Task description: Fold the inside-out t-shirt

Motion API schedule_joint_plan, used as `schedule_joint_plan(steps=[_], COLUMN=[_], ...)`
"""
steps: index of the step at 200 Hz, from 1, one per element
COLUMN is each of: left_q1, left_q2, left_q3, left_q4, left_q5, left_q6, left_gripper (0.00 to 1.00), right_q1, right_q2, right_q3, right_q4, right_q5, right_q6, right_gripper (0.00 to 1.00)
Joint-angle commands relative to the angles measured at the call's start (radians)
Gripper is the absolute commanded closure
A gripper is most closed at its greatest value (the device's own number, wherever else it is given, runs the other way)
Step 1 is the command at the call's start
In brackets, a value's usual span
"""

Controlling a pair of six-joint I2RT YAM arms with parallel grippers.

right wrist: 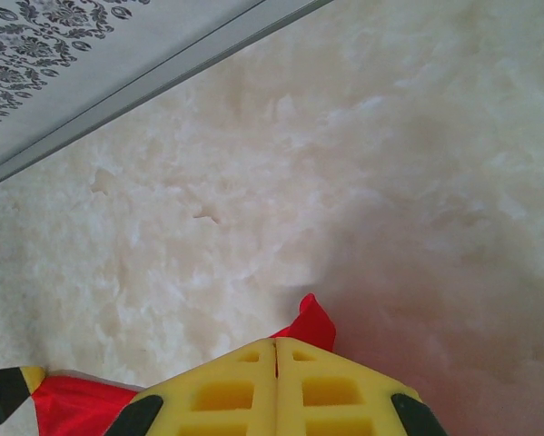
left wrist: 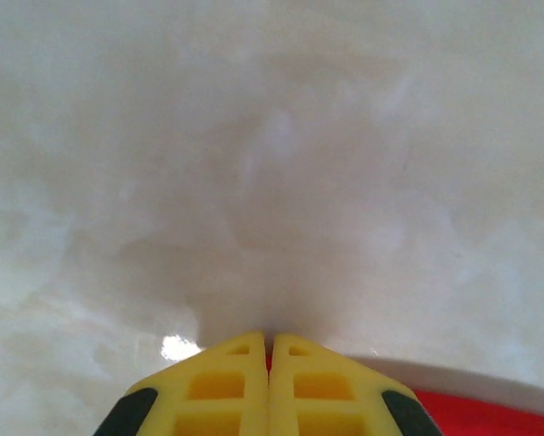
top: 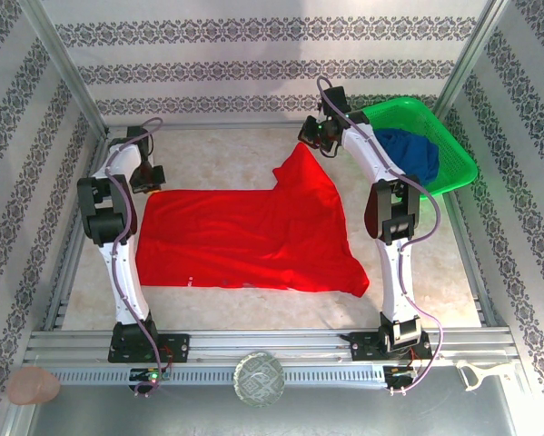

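The inside-out t-shirt [top: 244,238] is bright red and lies spread across the middle of the table. Its far right corner is lifted into a peak. My right gripper [top: 311,143] is shut on that peak, and in the right wrist view a tip of red cloth [right wrist: 313,323] pokes out past the closed yellow fingers [right wrist: 275,341]. My left gripper [top: 150,181] sits low at the shirt's far left corner. Its fingers [left wrist: 270,338] are pressed together with a sliver of red between them, and more red cloth [left wrist: 489,414] lies just to their right.
A green basket [top: 456,143] at the far right holds a dark blue garment [top: 411,153], close behind the right arm. Patterned walls and metal posts enclose the table. A glass dish [top: 259,378] sits on the near rail, with a pink object [top: 33,386] to its left.
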Motion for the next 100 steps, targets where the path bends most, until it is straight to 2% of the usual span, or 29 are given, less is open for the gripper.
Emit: schedule_joint_plan(steps=[1,46,100], left_q1=[0.001,0.003,0.006], left_q2=[0.006,-0.141,-0.331], left_q3=[-0.035,-0.105,-0.312], left_q4=[-0.042,0.015,0.155], left_q5=[0.008,0.030,0.082], left_q6=[-0.015,-0.065,-0.136], left_gripper=[1.00,1.00,1.00], right_q1=[-0.006,-0.004,0.004], right_q2=[-0.037,-0.161,-0.437], right_q3=[0.010,-0.115,-0.473], right_q4=[0.003,0.032,0.146], right_q5=[-0.018,-0.018,0.006], right_q6=[0.004,-0.005,0.021], right_gripper=[1.00,1.00,1.00])
